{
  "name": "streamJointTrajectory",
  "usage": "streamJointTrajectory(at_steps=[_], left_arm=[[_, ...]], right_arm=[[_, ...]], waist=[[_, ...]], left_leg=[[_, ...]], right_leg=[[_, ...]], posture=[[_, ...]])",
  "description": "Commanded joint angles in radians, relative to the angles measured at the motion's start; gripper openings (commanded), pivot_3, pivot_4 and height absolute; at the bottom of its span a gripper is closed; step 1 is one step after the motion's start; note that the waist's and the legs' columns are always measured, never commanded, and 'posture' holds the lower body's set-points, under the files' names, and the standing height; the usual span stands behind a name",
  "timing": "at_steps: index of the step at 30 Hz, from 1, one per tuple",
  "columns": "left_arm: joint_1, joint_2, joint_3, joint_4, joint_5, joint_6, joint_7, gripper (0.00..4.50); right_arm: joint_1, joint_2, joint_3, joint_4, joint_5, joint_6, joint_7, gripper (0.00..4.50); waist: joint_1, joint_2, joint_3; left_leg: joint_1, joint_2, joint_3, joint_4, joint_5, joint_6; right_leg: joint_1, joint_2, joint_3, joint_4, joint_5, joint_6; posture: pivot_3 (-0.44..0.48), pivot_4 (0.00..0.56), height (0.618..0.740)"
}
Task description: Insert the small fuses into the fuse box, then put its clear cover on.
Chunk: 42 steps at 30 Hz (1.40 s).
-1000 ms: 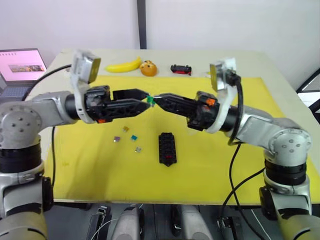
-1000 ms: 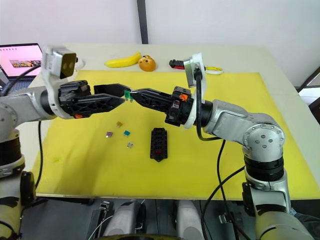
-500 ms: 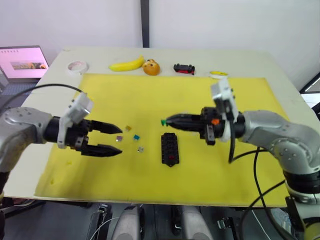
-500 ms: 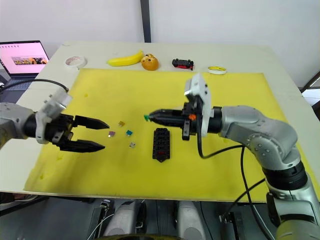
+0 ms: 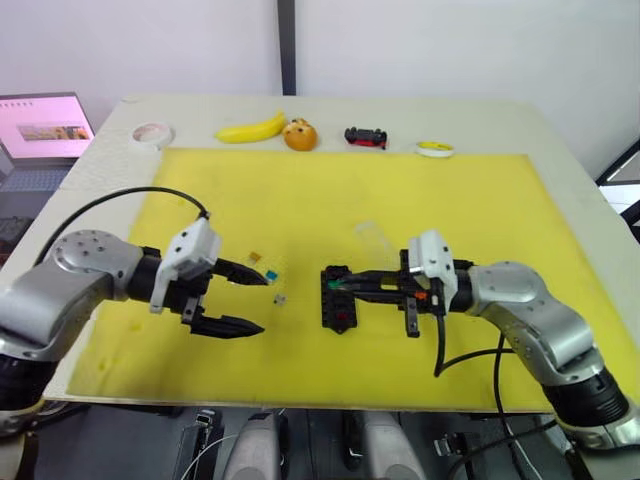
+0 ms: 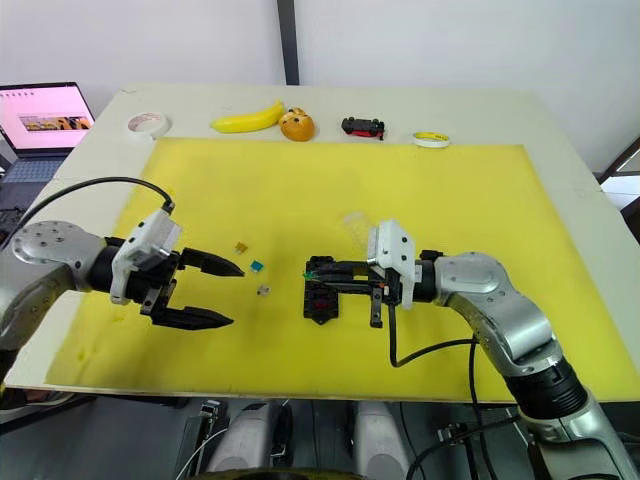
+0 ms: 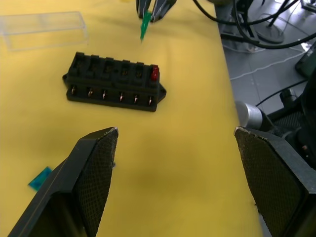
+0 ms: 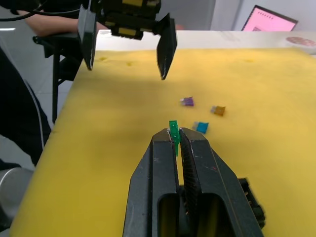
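Note:
The black fuse box [image 5: 338, 300] lies mid-mat with a red fuse [image 7: 155, 73] in the slot at its near end. My right gripper [image 5: 341, 284] is shut on a green fuse [image 8: 173, 134], held low over the box, blades pointing down. Left of the box, my left gripper [image 5: 260, 305] hangs open over the mat, nothing between its fingers. Loose brown [image 5: 256, 257], teal [image 5: 271, 273] and grey-white [image 5: 280, 298] fuses lie between it and the box, and a purple one [image 8: 187, 101] nearby. The clear cover [image 5: 372, 238] lies just beyond the box.
A yellow mat [image 5: 480, 210] covers the table. Along the far edge stand a banana [image 5: 248, 129], an orange toy [image 5: 298, 135], a black-and-red toy car [image 5: 363, 137], a tape roll [image 5: 150, 133] and a small yellow roll [image 5: 434, 149]. A laptop [image 5: 40, 130] sits far left.
The two grippers met in the air at the green fuse. My left let go and dropped back leftward, open. My right has lowered the fuse to the box.

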Motion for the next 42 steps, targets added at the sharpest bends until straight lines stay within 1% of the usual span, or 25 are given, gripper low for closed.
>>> streamJointTrajectory(at_steps=[1,6,12,22,42], left_arm=[[0.012,-0.021,0.021,-0.044,0.003,-0.033,0.026,3.95],[0.071,-0.041,0.035,-0.106,-0.003,-0.036,0.064,3.95],[0.123,-0.044,0.042,-0.145,0.0,-0.041,0.089,3.95],[0.126,-0.046,0.04,-0.158,-0.002,-0.037,0.111,3.95],[0.145,-0.045,0.036,-0.178,0.004,-0.038,0.138,3.95]], right_arm=[[0.026,0.022,-0.031,0.038,-0.029,-0.093,0.037,0.19],[0.031,0.039,-0.02,0.11,-0.066,-0.154,0.081,0.19],[0.017,0.062,-0.004,0.142,-0.084,-0.174,0.118,0.19],[0.0,0.099,0.015,0.192,-0.122,-0.203,0.15,0.19],[-0.026,0.13,0.013,0.287,-0.165,-0.241,0.192,0.19]], waist=[[0.0,0.0,0.0],[-0.002,0.0,0.0],[0.0,0.0,0.0],[0.0,0.0,0.0],[0.0,0.0,0.0]], left_leg=[[0.0,0.0,0.0,0.0,0.0,0.0],[0.001,0.0,0.0,0.0,0.0,0.0],[0.002,0.0,0.0,0.0,0.0,0.0],[0.002,0.0,0.0,0.0,0.0,0.0],[0.004,0.0,0.0,0.0,0.0,0.0]], right_leg=[[0.0,0.0,0.0,0.0,0.0,0.0],[0.0,0.0,0.0,0.001,0.0,0.0],[0.001,0.0,0.0,0.001,0.0,0.0],[0.002,0.0,0.0,0.001,0.0,0.0],[0.002,0.0,0.0,0.003,0.0,0.0]], posture=[[0.0,0.15,0.737],[0.0,0.15,0.737],[0.0,0.15,0.737],[0.0,0.15,0.737],[0.0,0.15,0.737]])
